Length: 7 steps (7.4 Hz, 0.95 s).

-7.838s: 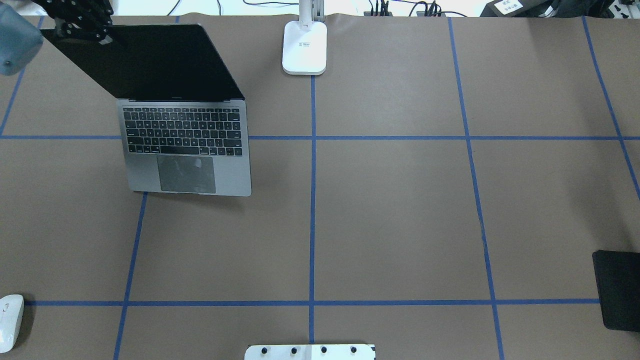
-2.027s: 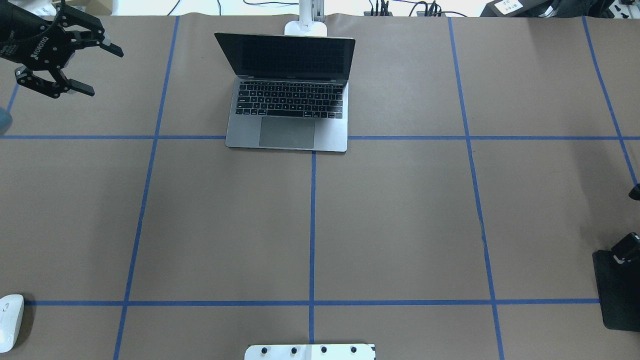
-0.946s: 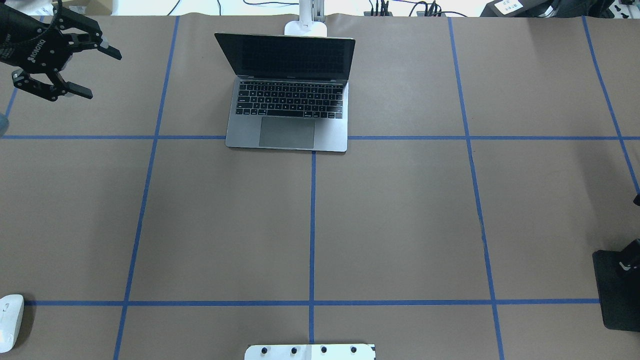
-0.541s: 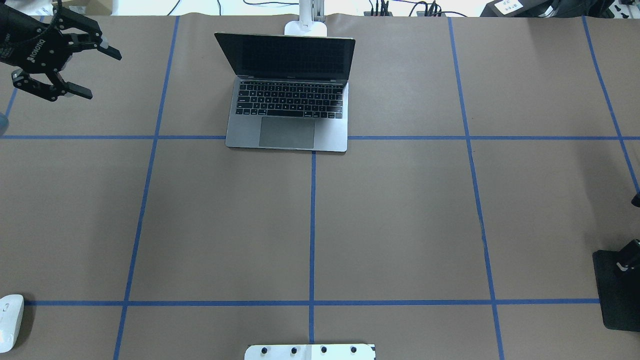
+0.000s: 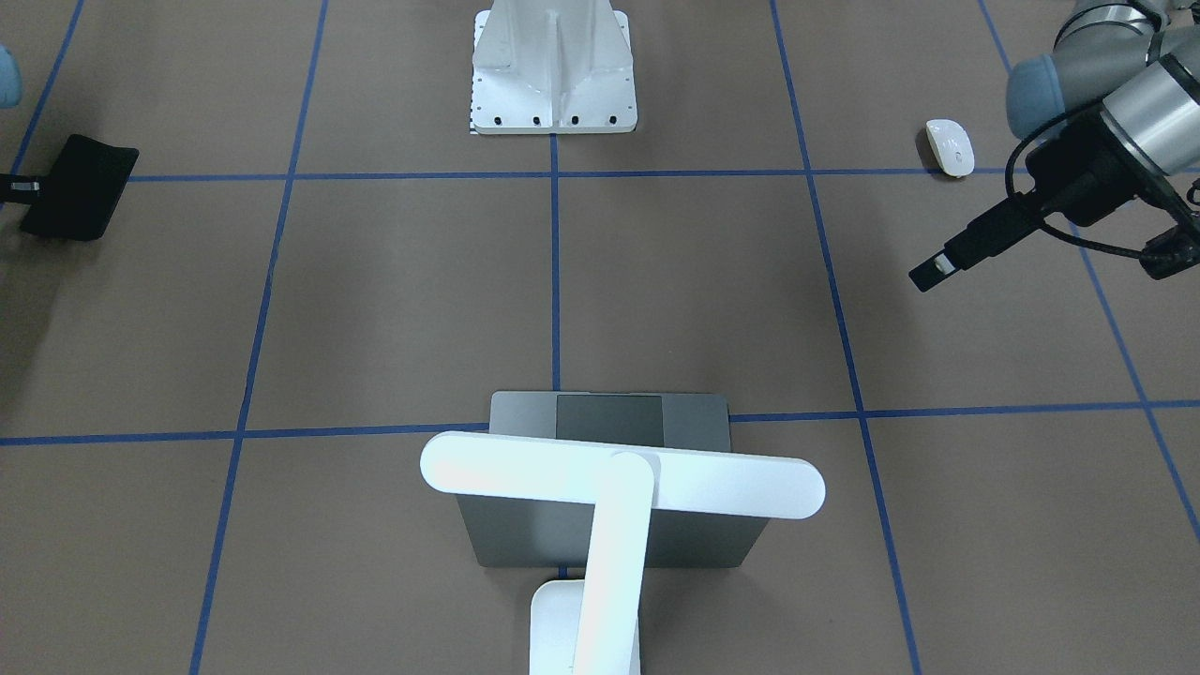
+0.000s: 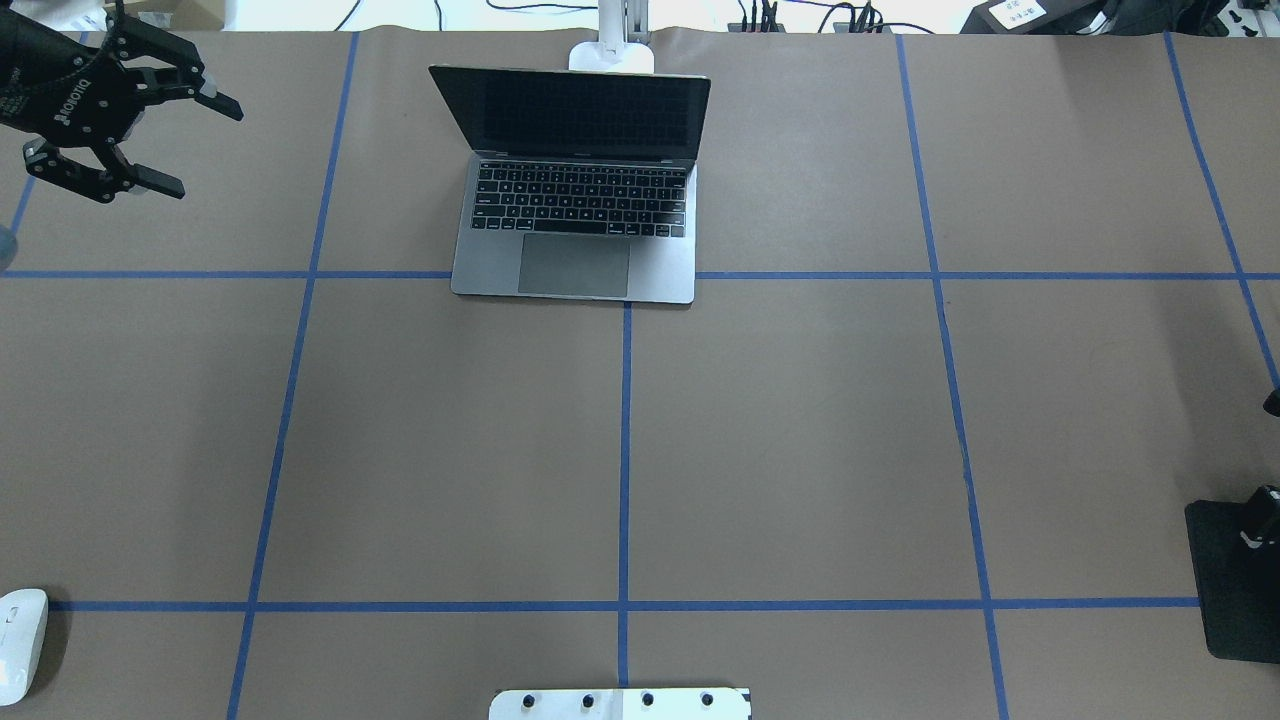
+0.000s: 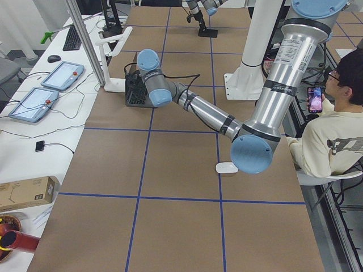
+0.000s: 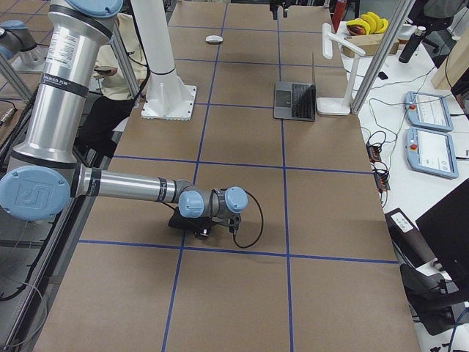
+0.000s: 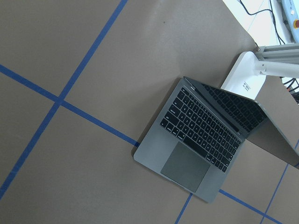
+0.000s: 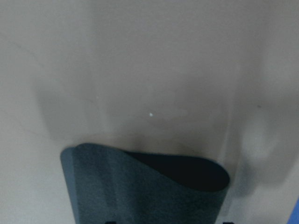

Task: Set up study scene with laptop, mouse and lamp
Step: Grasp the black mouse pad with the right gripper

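Observation:
The grey laptop (image 6: 575, 230) stands open at the far centre, screen away from the lamp; it also shows in the left wrist view (image 9: 201, 140). The white lamp's base (image 6: 612, 55) sits just behind it, and its bar head (image 5: 619, 473) hangs over the lid. The white mouse (image 6: 20, 640) lies at the near left corner, also in the front-facing view (image 5: 949, 146). My left gripper (image 6: 205, 150) is open and empty, in the air at the far left. My right gripper (image 6: 1262, 500) is low at the right edge, fingers apart over the far edge of the black pad.
The thin black pad (image 6: 1235, 580) lies at the right edge; its edge curls up in the right wrist view (image 10: 145, 186). A white ribbed bracket (image 6: 620, 703) is bolted at the near centre. A seated person (image 7: 332, 136) is beside the table.
The laptop went from the far left to the far centre in front of the lamp, and my left gripper let go and drew back left. My right gripper crept nearer over the pad's edge.

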{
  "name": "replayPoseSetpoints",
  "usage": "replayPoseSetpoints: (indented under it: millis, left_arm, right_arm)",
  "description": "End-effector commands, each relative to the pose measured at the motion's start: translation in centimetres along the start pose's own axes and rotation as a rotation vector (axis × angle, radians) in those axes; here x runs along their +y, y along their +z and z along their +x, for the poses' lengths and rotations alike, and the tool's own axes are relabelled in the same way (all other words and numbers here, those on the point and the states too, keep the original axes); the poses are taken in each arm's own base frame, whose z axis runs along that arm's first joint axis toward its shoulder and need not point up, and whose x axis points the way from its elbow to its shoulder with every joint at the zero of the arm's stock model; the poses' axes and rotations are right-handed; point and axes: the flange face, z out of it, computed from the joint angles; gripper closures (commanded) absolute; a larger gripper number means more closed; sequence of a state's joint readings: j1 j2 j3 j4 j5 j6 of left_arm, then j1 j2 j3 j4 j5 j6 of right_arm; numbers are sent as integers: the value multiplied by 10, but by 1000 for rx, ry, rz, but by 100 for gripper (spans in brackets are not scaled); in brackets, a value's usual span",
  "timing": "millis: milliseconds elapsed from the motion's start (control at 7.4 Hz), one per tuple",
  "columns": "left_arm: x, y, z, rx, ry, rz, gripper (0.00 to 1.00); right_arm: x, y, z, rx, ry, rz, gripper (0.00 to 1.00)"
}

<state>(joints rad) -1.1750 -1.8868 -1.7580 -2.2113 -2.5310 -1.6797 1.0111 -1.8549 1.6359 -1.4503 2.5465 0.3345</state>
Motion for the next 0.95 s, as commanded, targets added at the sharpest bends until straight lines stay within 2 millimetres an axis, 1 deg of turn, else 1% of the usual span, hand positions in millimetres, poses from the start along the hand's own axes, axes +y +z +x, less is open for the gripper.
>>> replayPoseSetpoints:
  millis: [0,270,405,541,676,811]
  left_arm:
    - [0,0,0,0,1,0,1]
    - [0,0,0,0,1,0,1]
    - [0,-1,0,0,2,-6,1]
    - [-2,-5,-1,1,-3,-9,1]
    - [-5,-12,-1,6,18,-6,1]
    - [-14,-22,-11,5,55,3,1]
  right_arm:
    - [0,-1,-1,2,-6,5,100]
    - [0,-7,-8,9,-23,20,100]
    - [0,-16,-18,36,-46,49,100]
    - [4,-31,-37,52,-82,83,100]
    - [5,-46,-42,41,-87,118,100]
    - [6,-63,-51,27,-100,153,100]
